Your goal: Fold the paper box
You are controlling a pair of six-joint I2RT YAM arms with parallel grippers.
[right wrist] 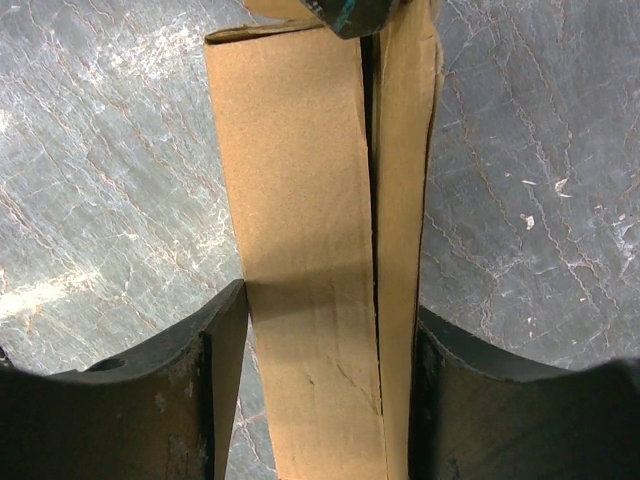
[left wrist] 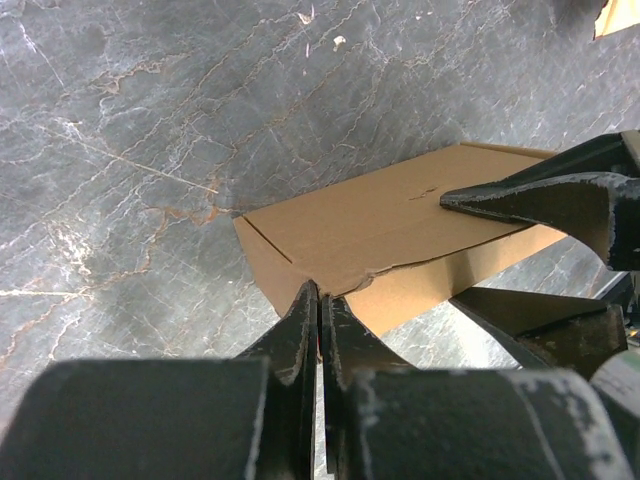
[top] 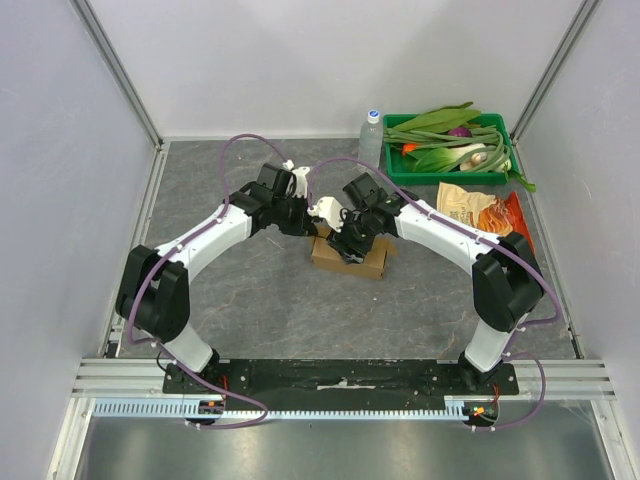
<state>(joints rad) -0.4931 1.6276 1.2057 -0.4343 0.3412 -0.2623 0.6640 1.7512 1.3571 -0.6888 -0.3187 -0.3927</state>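
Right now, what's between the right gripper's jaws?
The paper box: the right wrist view shows it filling the gap, the right gripper's jaws against both its sides.

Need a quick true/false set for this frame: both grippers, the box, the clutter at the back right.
1. The left gripper has its jaws pinched shut on an edge of the paper box. True.
2. The right gripper hangs clear of the box. False: its jaws straddle the box, one against each side.
3. The water bottle stands inside the green tray. False: it stands on the table, just left of the tray.
4. The green tray holds vegetables. True.
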